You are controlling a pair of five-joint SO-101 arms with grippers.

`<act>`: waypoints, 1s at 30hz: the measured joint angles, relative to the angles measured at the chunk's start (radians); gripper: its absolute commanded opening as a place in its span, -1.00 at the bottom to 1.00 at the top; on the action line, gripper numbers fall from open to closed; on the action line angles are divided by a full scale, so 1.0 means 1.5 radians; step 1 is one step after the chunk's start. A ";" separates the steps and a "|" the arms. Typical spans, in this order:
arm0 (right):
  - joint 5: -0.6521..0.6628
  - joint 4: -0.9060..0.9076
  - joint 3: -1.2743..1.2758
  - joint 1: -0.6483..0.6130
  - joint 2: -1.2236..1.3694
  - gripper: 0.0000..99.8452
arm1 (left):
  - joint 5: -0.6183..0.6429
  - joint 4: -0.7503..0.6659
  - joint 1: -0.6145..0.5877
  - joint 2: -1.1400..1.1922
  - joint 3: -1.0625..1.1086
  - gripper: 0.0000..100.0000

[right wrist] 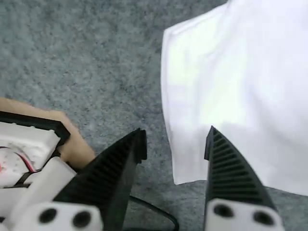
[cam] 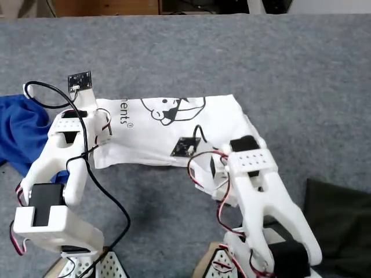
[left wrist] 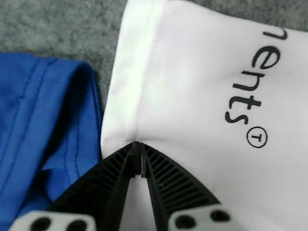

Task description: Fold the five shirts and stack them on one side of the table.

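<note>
Your white shirt (cam: 174, 136) lies spread across the middle of the grey tabletop (cam: 232, 52), print side up. Your left pincer (left wrist: 139, 161) is clamped on its hem at the left end, with white fabric caught between the closed tips. Just beside that hem sits a blue shirt (left wrist: 43, 120), bunched at the tabletop's left edge. Your right pincer (right wrist: 175, 139) stands apart at the white shirt's near right corner, one finger (right wrist: 226, 163) above the cloth, the other above bare tabletop. A dark shirt (cam: 342, 214) lies at the right edge.
</note>
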 measured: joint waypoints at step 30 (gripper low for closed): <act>0.006 -0.202 0.060 -0.017 0.078 -0.75 | 0.000 0.000 0.000 0.000 0.000 -0.95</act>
